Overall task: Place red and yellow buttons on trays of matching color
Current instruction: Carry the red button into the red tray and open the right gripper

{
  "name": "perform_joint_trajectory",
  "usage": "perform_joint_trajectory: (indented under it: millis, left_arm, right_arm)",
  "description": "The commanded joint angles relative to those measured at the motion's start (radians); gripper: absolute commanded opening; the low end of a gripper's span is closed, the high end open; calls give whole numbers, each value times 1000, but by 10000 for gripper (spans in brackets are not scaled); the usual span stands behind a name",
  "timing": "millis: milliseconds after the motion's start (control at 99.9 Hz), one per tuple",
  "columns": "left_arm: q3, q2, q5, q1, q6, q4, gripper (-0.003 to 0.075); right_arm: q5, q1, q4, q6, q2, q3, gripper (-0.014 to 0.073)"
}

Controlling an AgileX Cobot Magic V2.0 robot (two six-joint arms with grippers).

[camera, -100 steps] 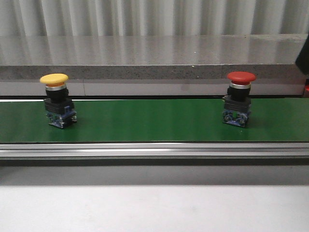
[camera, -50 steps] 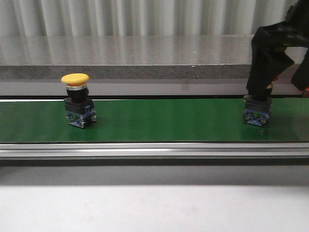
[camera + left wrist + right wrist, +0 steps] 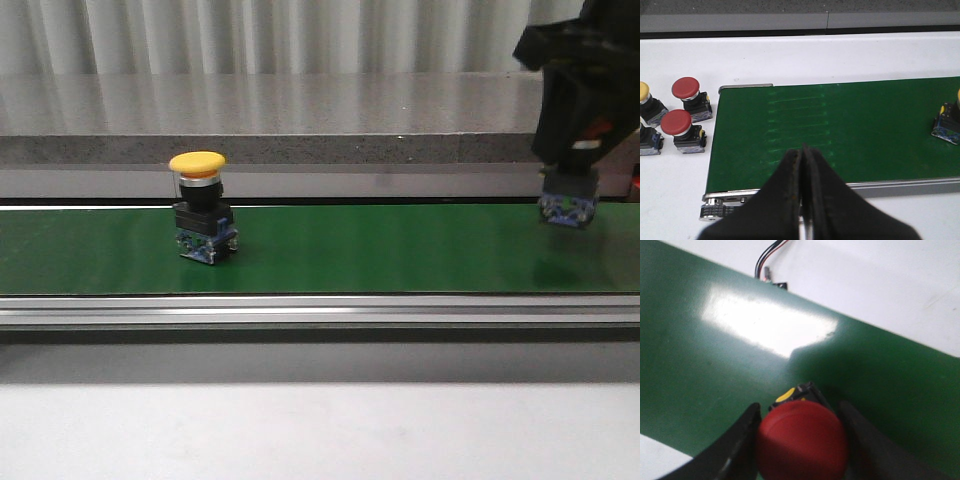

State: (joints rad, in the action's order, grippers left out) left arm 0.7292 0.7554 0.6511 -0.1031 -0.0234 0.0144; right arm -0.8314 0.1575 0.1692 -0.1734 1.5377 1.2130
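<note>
The right end effector (image 3: 570,190) grips the red button (image 3: 802,442), clear of the green belt (image 3: 350,250). Next it needs carrying to the red tray, which is unseen. The left end effector (image 3: 804,165) is closed and empty.

Green belt (image 3: 380,250) is mostly open; only the yellow button (image 3: 203,205) stands left of middle, and spare buttons (image 3: 682,122) crowd its left end.

The black right gripper (image 3: 570,175) is clamping a red-capped push button (image 3: 802,444); the black left gripper (image 3: 803,165) is holding its fingers pressed together.
</note>
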Motion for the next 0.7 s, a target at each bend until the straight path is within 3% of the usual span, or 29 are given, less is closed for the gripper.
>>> perform_joint_trajectory:
  millis: [0, 390, 691]
  left_arm:
    - [26, -4, -76, -7, -2, 8, -20]
    - [26, -4, -76, -7, -2, 8, -20]
    - [26, -4, -76, -7, -2, 8, -20]
  right_arm:
    - [1, -58, -9, -10, -29, 90, 120]
    - [2, -420, -9, -10, 186, 392, 120]
    - [-29, -524, -8, -9, 441, 652, 120]
